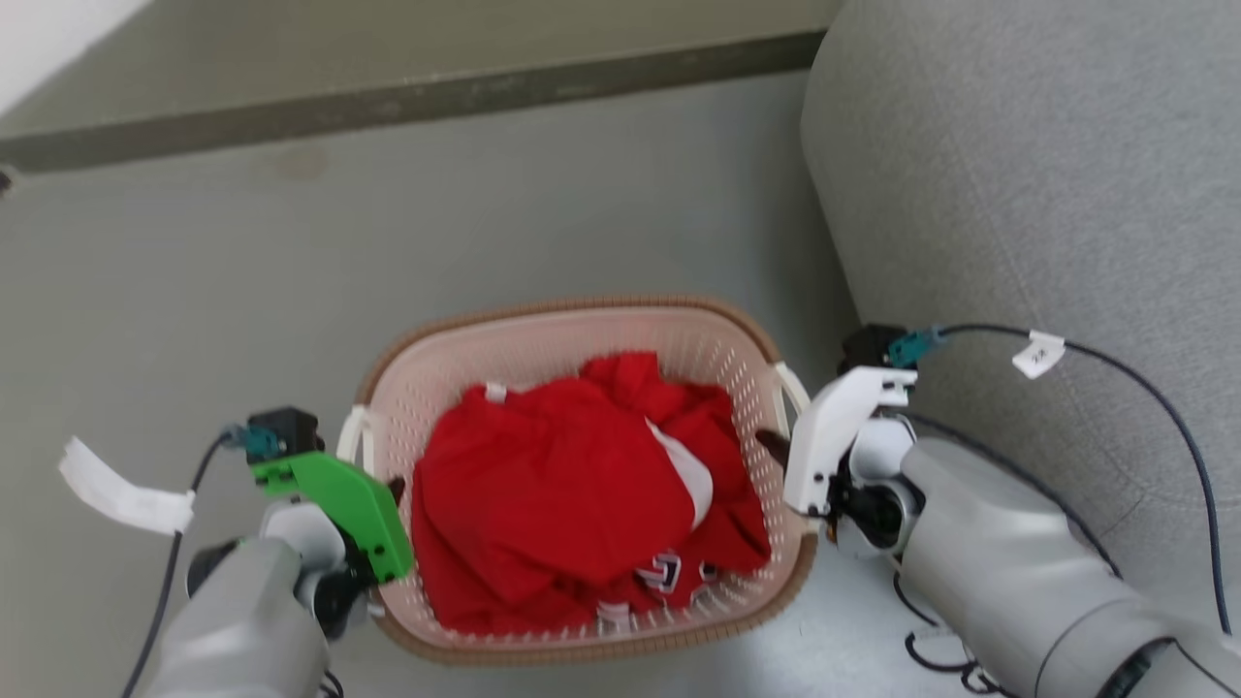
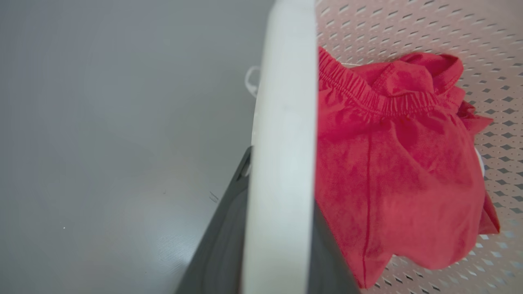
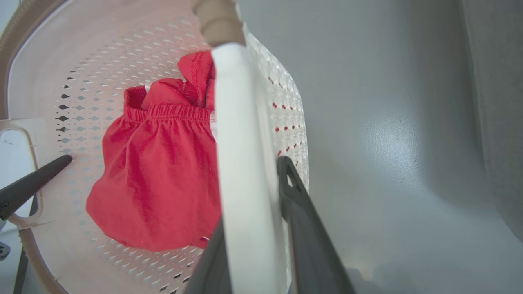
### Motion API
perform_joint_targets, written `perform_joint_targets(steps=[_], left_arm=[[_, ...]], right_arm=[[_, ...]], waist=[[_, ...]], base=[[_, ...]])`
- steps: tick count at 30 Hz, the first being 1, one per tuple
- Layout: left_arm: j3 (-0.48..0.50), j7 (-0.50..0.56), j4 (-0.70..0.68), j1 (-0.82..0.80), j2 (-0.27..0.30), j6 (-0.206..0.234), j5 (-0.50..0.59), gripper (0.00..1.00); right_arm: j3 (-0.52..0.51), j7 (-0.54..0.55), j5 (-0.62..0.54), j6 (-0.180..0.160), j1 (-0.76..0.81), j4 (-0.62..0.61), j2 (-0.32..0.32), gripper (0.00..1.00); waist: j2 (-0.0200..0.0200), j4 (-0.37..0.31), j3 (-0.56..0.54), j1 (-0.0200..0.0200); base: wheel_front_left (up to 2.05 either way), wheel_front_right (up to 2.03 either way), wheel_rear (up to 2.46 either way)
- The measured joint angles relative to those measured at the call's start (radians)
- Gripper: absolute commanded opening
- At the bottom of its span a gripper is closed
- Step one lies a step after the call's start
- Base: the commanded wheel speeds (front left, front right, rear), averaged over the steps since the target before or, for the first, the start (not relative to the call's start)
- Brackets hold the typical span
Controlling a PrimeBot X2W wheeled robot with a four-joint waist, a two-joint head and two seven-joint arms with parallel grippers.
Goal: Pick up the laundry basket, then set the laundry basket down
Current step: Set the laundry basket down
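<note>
At the left, the left gripper [image 1: 390, 488] pinches the white left handle [image 1: 351, 436] of the cream-white perforated plastic laundry basket [image 1: 543, 354], brown woven-look rim, over the grey floor [image 1: 242, 291]; whether it is lifted I cannot tell. Crumpled red clothing [image 1: 553, 485] fills it. The right gripper [image 1: 776, 451] pinches the white right handle [image 1: 793, 383], near the grey fabric sofa [image 1: 1018, 174]. Uneven raising could tilt the basket and spill the clothing; the smooth handles might slip; rightward drift would bump the sofa.

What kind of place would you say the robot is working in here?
Probably a home living area: a grey upholstered sofa on a smooth grey floor, and a laundry basket holding red clothes.
</note>
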Motion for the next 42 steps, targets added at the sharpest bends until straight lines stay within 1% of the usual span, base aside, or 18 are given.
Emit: perform_joint_targets(steps=[5, 7, 25, 27, 31, 34, 35, 42], left_arm=[[-0.002, -0.017, -0.010, -0.047, 0.011, 0.000, 0.011, 0.00], [-0.002, -0.019, -0.014, -0.064, 0.013, 0.000, 0.014, 0.00], [0.000, -0.071, -0.038, -0.207, 0.033, 0.001, 0.041, 0.00], [0.000, -0.075, -0.038, -0.221, 0.036, 0.001, 0.042, 0.00], [0.002, -0.081, -0.040, -0.252, 0.044, 0.001, 0.051, 0.00], [0.005, -0.089, -0.043, -0.294, 0.050, 0.001, 0.053, 0.00], [0.005, -0.090, -0.046, -0.305, 0.051, 0.002, 0.056, 0.00], [0.010, -0.124, -0.059, -0.372, 0.062, 0.002, 0.063, 0.00]], right_arm=[[0.000, -0.013, -0.002, -0.003, -0.048, -0.006, 0.000, 0.00], [0.000, -0.022, -0.002, -0.010, -0.066, -0.007, -0.001, 0.00], [-0.002, -0.090, -0.020, -0.012, -0.210, -0.008, -0.006, 0.00], [-0.002, -0.090, -0.020, -0.020, -0.225, -0.012, -0.006, 0.00], [-0.002, -0.100, -0.020, -0.020, -0.258, -0.016, -0.006, 0.00], [-0.003, -0.109, -0.020, -0.022, -0.301, -0.018, -0.007, 0.00], [-0.003, -0.111, -0.020, -0.028, -0.314, -0.018, -0.008, 0.00], [-0.007, -0.145, -0.029, -0.028, -0.386, -0.019, -0.011, 0.00]], waist=[[0.0000, 0.000, 0.059, 0.0000], [-0.0001, 0.000, 0.083, 0.0000], [0.0000, 0.006, 0.301, 0.0001], [0.0000, 0.007, 0.325, 0.0002], [0.0000, 0.009, 0.373, 0.0001], [0.0000, 0.011, 0.423, 0.0001], [0.0000, 0.012, 0.436, 0.0001], [0.0000, 0.016, 0.521, 0.0002]], base=[[0.00, 0.00, 0.00], [0.00, 0.00, 0.00], [0.00, 0.00, 0.00], [0.00, 0.00, 0.00], [0.00, 0.00, 0.00], [0.00, 0.00, 0.00], [0.00, 0.00, 0.00], [0.00, 0.00, 0.00]])
